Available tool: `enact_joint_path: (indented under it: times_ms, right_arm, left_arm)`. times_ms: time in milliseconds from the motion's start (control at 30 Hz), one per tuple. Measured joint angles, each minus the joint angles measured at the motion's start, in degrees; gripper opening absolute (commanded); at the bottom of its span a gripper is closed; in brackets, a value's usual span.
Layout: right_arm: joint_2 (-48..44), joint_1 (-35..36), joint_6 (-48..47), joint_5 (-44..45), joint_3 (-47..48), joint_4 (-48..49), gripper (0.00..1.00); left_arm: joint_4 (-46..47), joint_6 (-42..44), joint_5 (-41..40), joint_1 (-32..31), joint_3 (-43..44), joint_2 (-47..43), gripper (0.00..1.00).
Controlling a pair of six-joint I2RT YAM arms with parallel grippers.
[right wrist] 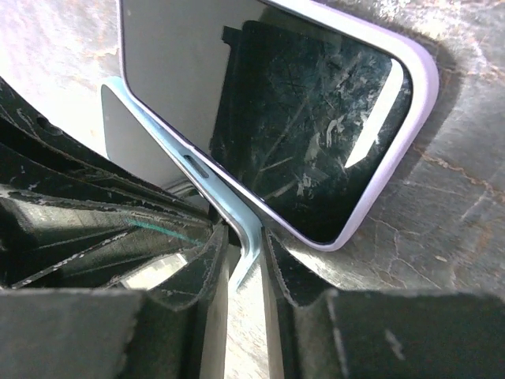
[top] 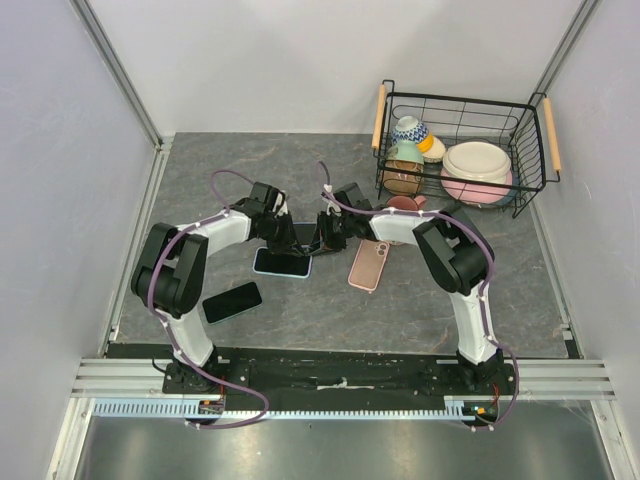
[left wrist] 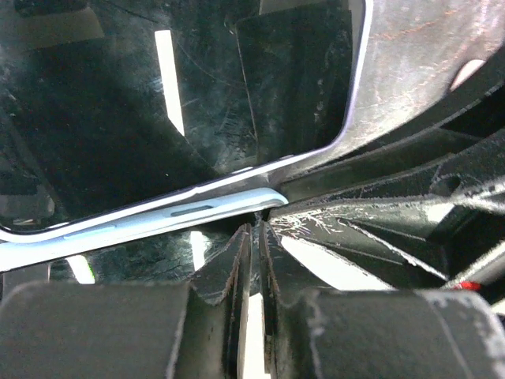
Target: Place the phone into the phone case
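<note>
Two grippers crowd the phone (right wrist: pixel 300 134), half-seated in its phone case (right wrist: pixel 170 146) on the table (top: pixel 430 310). The right gripper (right wrist: pixel 246 264) pinches the case's corner, and the left gripper (left wrist: pixel 254 241) is nearly closed, seemingly empty. Anchor the case and press the phone flat.

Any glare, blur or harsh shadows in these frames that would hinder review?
Top external: evenly lit and sharp, soft shadows only, no glare on the phone. Left wrist: a bright light strip reflects off the glossy screen; the tool fingers fill the lower frame, dark. Right wrist: white glare patches on the screen; fingers dark too.
</note>
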Motion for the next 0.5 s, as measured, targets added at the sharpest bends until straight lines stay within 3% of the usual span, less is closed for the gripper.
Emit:
enact_joint_path:
  times_ms: [500]
  right_arm:
    - [2.1, 3.7, -6.6, 10.9, 10.6, -16.1, 0.07]
  left_arm:
    - [-3.8, 0.0, -1.2, -1.0, 4.2, 3.5, 0.17]
